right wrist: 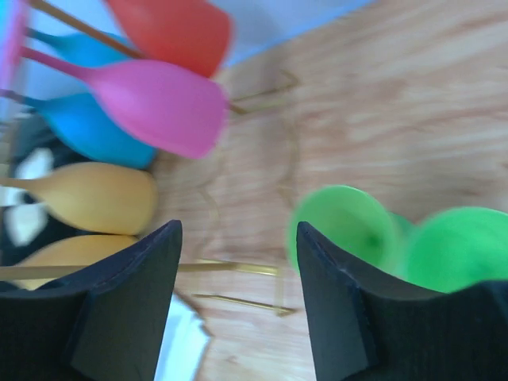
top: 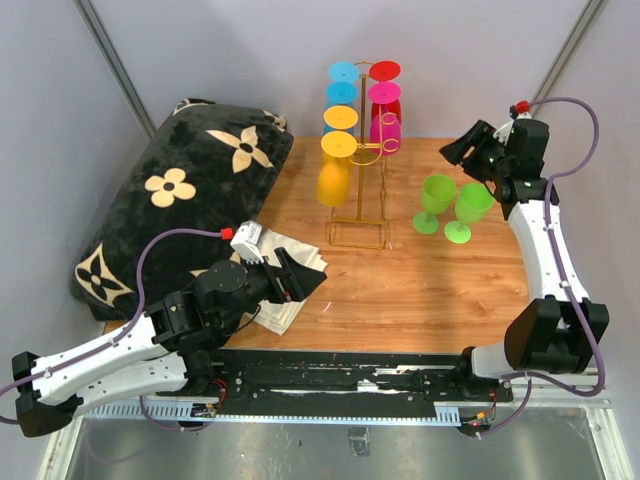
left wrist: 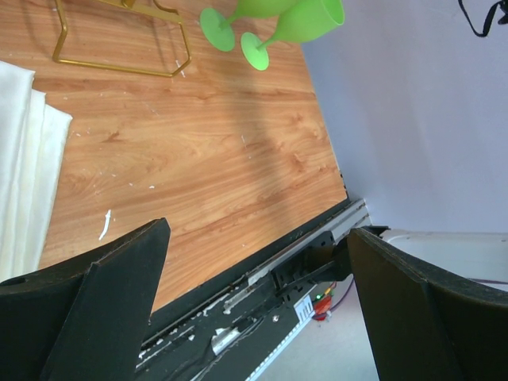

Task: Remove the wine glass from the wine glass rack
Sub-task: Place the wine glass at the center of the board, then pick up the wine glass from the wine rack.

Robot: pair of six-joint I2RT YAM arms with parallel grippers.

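Gold wire makes the wine glass rack (top: 360,224), which stands in the middle of the wooden table (top: 420,290). Blue, yellow, red and pink hanging glasses (top: 333,183) sit on it upside down. Two green wine glasses (top: 437,193) stand on their feet on the table, side by side, just right of the rack. The right gripper (top: 462,150) is near them, a bit farther back. Its jaws are partly open and hold nothing. The left gripper (top: 305,280) is at the near left, by a white cloth (top: 285,310). Its jaws are wide open and empty. A black pillow (top: 190,200) with flowers lies on the left.
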